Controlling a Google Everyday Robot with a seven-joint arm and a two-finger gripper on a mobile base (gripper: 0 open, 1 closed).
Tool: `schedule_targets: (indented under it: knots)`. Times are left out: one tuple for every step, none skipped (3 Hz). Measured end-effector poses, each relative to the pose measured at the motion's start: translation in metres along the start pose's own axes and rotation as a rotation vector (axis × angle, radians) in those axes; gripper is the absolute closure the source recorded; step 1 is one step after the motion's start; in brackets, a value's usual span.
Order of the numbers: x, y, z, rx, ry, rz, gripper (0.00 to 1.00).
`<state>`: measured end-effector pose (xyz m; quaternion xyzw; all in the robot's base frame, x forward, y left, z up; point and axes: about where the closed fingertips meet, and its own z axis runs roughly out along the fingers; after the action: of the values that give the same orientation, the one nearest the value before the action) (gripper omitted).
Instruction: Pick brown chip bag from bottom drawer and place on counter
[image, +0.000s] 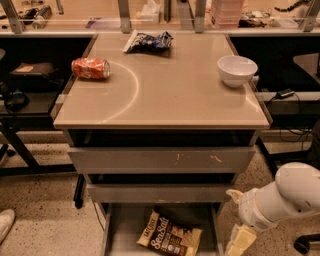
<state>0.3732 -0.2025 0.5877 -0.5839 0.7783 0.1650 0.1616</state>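
Observation:
The brown chip bag (170, 236) lies flat on the grey floor of the open bottom drawer (125, 232), right of its middle, with white "Sea Salt" script facing up. The beige counter (165, 95) tops the drawer unit. My gripper (239, 242) hangs at the lower right, just outside the drawer's right wall and right of the bag, not touching it. Its cream fingers (242, 239) run off the bottom edge of the view.
On the counter lie a red soda can (90, 68) on its side at the left, a dark blue and white bag (148, 42) at the back, and a white bowl (237, 70) at the right. Two wider grey drawers (162, 160) stick out above the bottom one.

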Motion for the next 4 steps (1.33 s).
schedule_targets:
  knots:
    - [0.018, -0.032, 0.074, 0.07, -0.12, 0.053, 0.0]
    - [0.018, -0.032, 0.074, 0.07, -0.12, 0.053, 0.0]
    - [0.023, -0.037, 0.105, 0.089, -0.156, 0.054, 0.0]
    - [0.035, -0.052, 0.168, 0.127, -0.214, 0.028, 0.0]
